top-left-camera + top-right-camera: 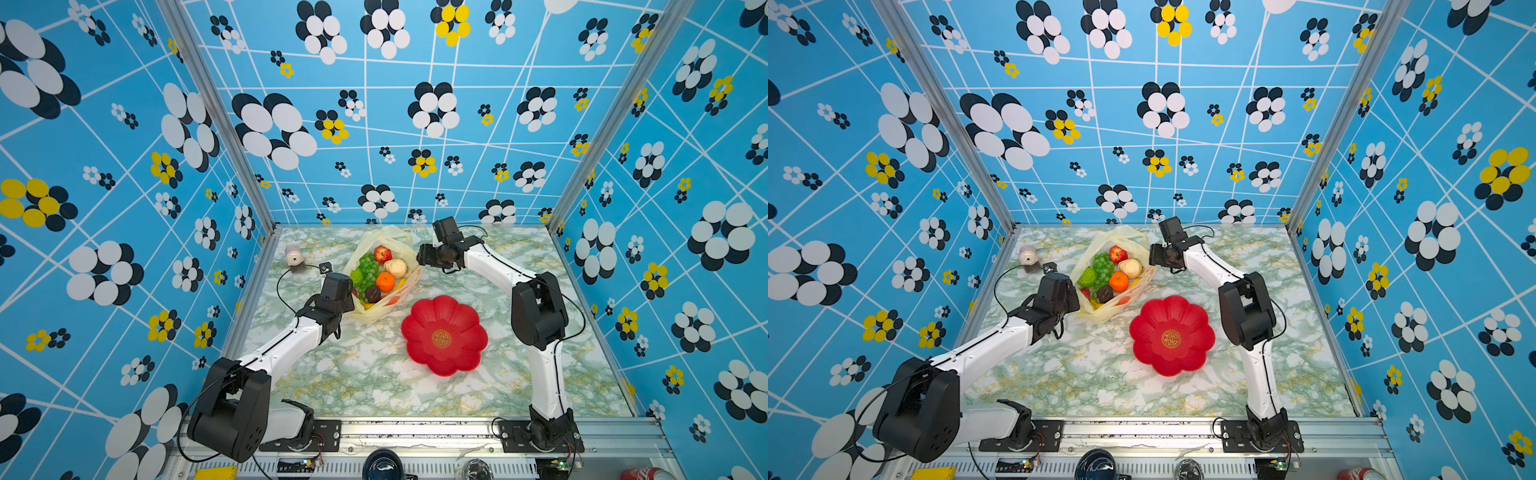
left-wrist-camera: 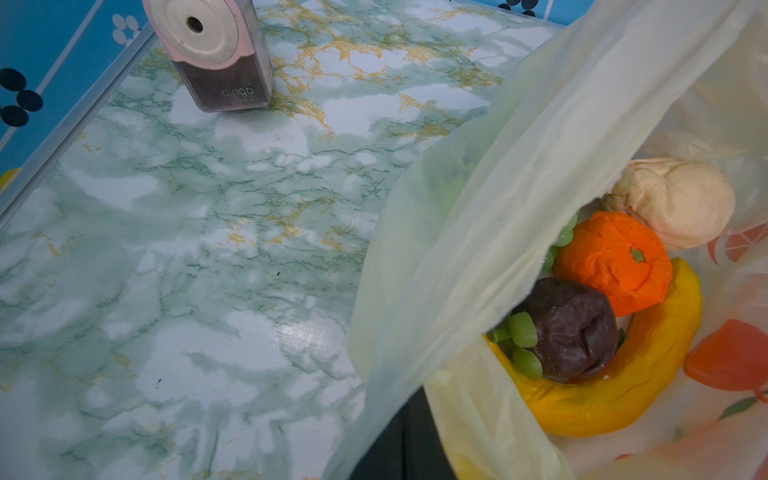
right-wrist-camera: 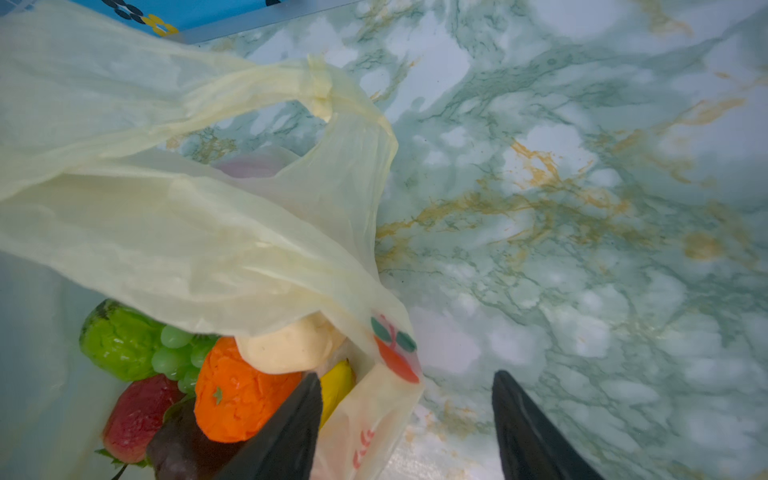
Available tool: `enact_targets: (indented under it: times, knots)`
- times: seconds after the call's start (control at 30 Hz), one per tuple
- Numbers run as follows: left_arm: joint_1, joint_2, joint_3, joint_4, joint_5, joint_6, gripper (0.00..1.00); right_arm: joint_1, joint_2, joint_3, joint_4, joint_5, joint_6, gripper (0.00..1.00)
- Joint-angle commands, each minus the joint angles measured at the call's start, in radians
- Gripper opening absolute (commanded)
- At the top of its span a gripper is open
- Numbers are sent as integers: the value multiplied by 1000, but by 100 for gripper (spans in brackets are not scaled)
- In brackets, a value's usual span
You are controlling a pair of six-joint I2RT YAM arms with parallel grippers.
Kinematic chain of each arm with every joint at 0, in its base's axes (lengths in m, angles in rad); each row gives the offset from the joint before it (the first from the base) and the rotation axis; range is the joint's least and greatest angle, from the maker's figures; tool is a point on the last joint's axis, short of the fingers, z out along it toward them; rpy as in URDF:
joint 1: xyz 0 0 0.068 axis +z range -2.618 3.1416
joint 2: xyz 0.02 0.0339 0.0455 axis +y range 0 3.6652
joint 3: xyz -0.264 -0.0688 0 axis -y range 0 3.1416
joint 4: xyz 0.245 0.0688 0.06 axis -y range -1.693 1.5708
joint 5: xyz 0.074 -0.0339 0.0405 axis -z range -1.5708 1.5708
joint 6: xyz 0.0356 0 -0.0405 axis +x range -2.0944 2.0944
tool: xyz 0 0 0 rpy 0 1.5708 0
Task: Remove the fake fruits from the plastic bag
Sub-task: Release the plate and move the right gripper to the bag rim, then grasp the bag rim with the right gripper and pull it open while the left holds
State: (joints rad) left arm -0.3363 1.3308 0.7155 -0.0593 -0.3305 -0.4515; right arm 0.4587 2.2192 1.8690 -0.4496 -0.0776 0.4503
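The plastic bag (image 1: 397,239) lies at the far middle of the counter (image 1: 365,374), its mouth spread and the fake fruits (image 1: 376,270) piled inside. Should film be pinched along with a fruit, the thin bag could be dragged or torn. The left gripper (image 2: 401,432) is closed, apparently on the bag's near-left rim. The right gripper (image 3: 406,376) is open and empty; the bag's right wall is straddled, with one finger beside the orange (image 3: 237,395).

Red plate (image 1: 444,336), pink sharpener (image 1: 296,258), marble tabletop (image 1: 374,374)
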Motion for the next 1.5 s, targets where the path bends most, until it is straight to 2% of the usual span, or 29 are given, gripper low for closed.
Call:
enact_targets:
  times: [0.0,0.2,0.33,0.47,0.67,1.0,1.07,1.1,1.13,1.27,1.33,1.4,1.47]
  knots:
    - [-5,10,18,-16,-26,14,0,8,97,105,-69,-30,-28,60]
    - [-1,33,22,-16,-28,22,0,8,187,216,-74,-11,-74,49]
    - [3,53,26,-16,-28,19,0,12,217,275,-110,-25,-83,31]
    - [20,65,27,-25,-21,-2,0,32,150,204,-111,30,-70,14]
    - [67,39,4,-17,6,-27,0,87,-33,-81,47,61,-28,10]
    - [108,2,-37,24,84,-53,0,110,-152,-258,78,62,-51,8]
    - [106,0,-41,33,93,-45,8,110,-171,-261,81,65,-55,8]
    - [101,-3,-43,43,102,-32,15,110,-181,-300,82,65,-54,8]
    - [89,-6,-34,33,98,-14,26,110,-191,-313,88,64,-54,8]
    - [-6,-13,53,-55,-82,93,61,110,-220,-354,108,59,-62,8]
    - [-56,11,129,-96,-148,184,68,110,-229,-369,120,61,-65,8]
    - [-128,59,193,-116,-266,286,75,110,-236,-384,135,66,-65,8]
    - [-165,121,251,-132,-324,348,81,110,-237,-388,142,68,-62,8]
